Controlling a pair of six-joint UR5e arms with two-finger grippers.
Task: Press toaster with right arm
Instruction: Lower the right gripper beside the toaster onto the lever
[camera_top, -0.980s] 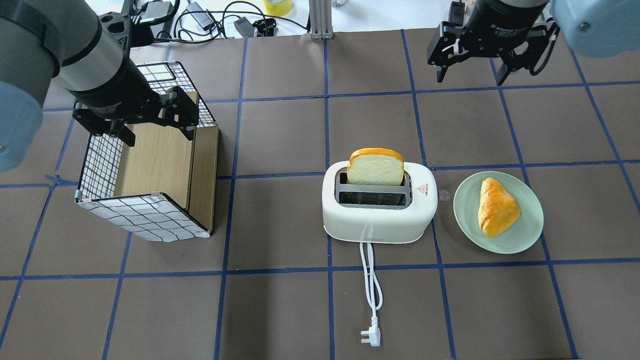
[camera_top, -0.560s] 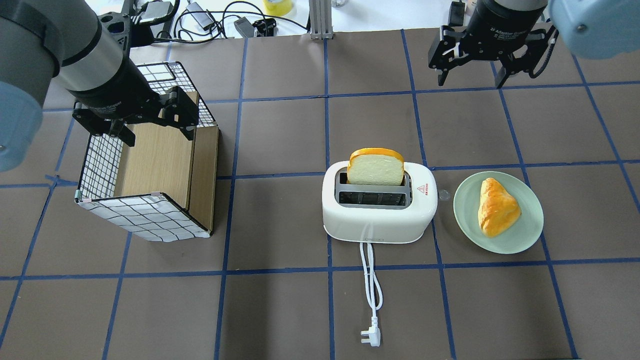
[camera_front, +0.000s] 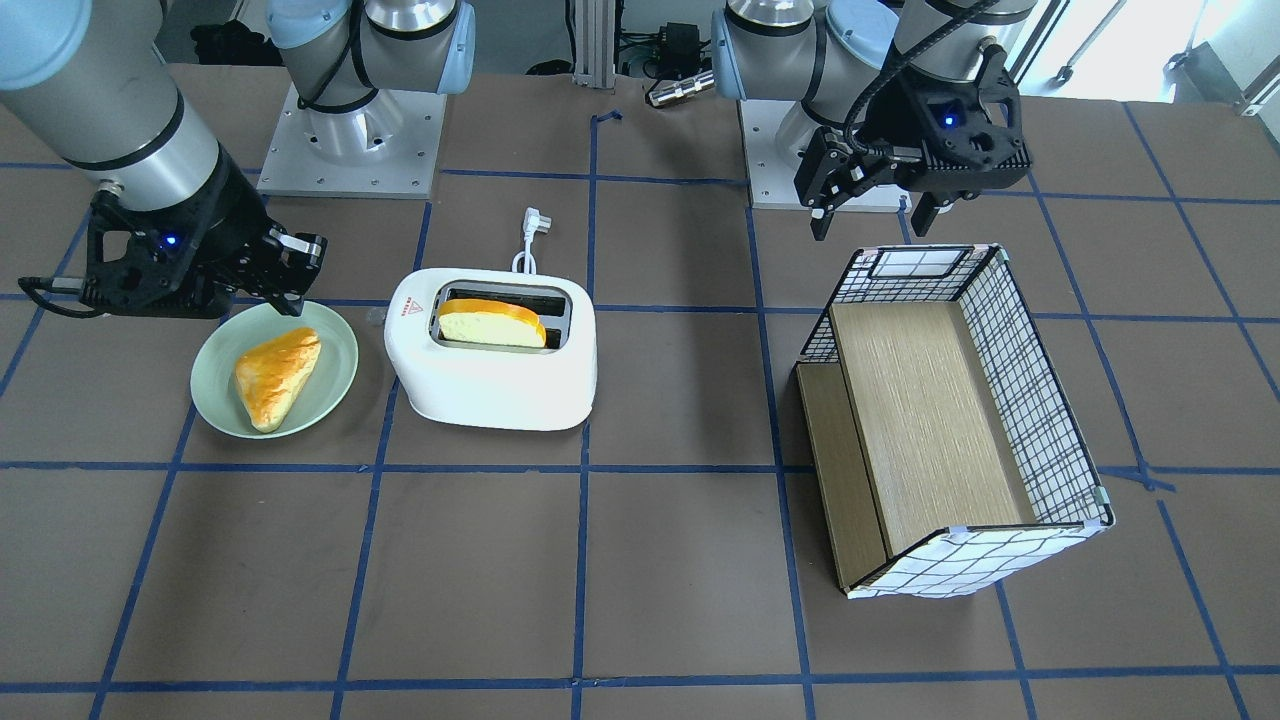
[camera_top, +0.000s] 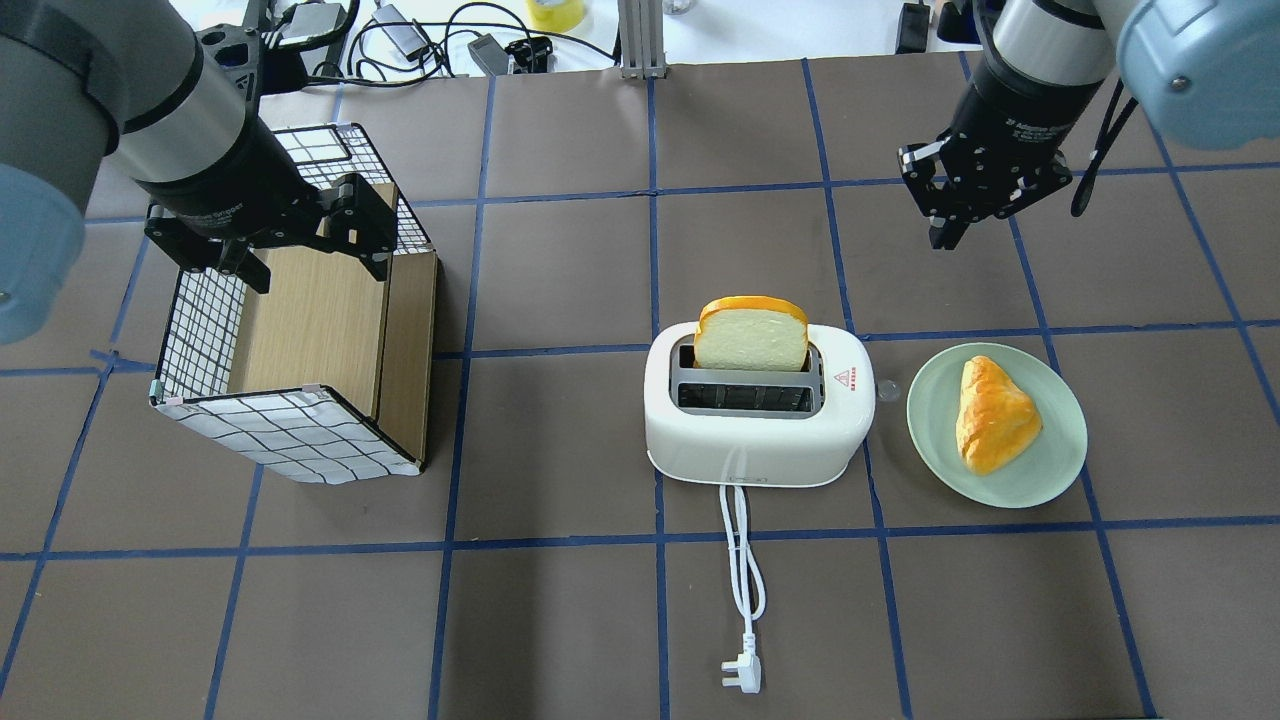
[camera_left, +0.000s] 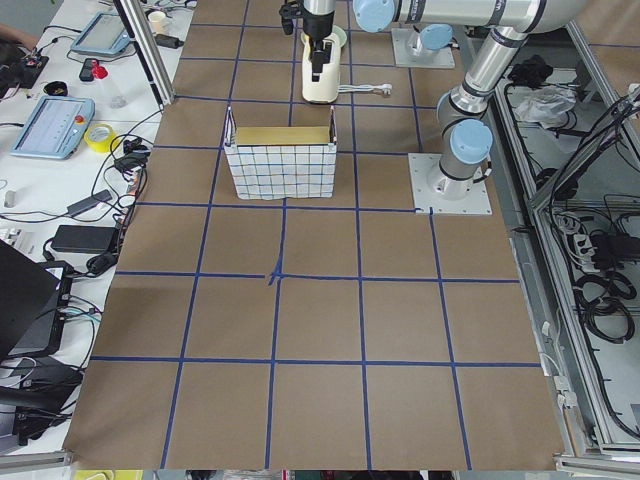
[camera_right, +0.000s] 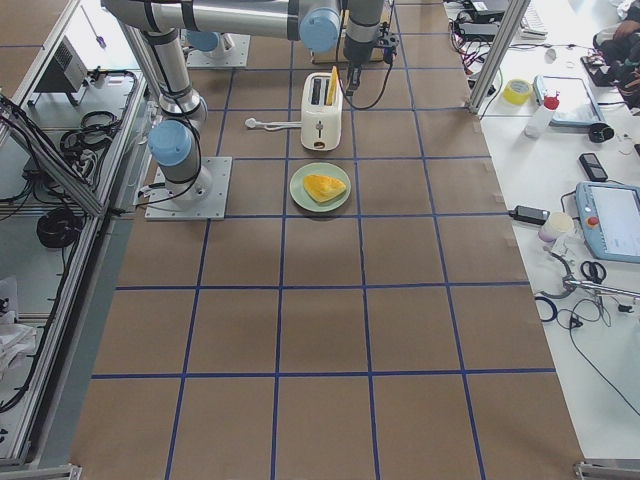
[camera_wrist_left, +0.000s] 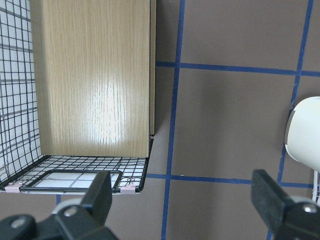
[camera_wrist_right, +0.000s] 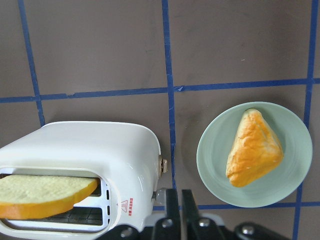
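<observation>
Approach stage, by the look of it: nothing pressed yet.

Near the left edge, hanging over the checked wire box (camera_top: 290, 440): left claw (camera_top: 312, 262), fingers spread wide, holding nothing, no part in this job.

Middle of the surface (camera_top: 560, 620), a touch toward the right edge: the toaster (camera_top: 755, 425), white, upright, a slice of bread (camera_top: 752, 335) standing tall in the far slot, so apparently not pushed down. Cord (camera_top: 740, 560) trailing toward the near edge, plug (camera_top: 742, 675) lying loose.

Toward the far right corner: right claw (camera_top: 945, 235), fingers pinched together, gripping nothing, hanging well apart from the toaster. Below and nearer, just beside the toaster's right end: green plate (camera_top: 940, 440) carrying a golden pastry (camera_top: 993, 415).

Next move, most likely: bringing those closed fingertips toward the near edge and down onto the small lever knob (camera_wrist_right: 162, 166) on the toaster's right end, then a straight downward push. Tight gap there between toaster and plate, so a careful line needed to miss the plate.

Brown surface, gridded in blue tape. Beyond the far edge: tangled cables, a yellow tape roll (camera_top: 556, 12), a metal post. Benches with screens along one side of the room.
</observation>
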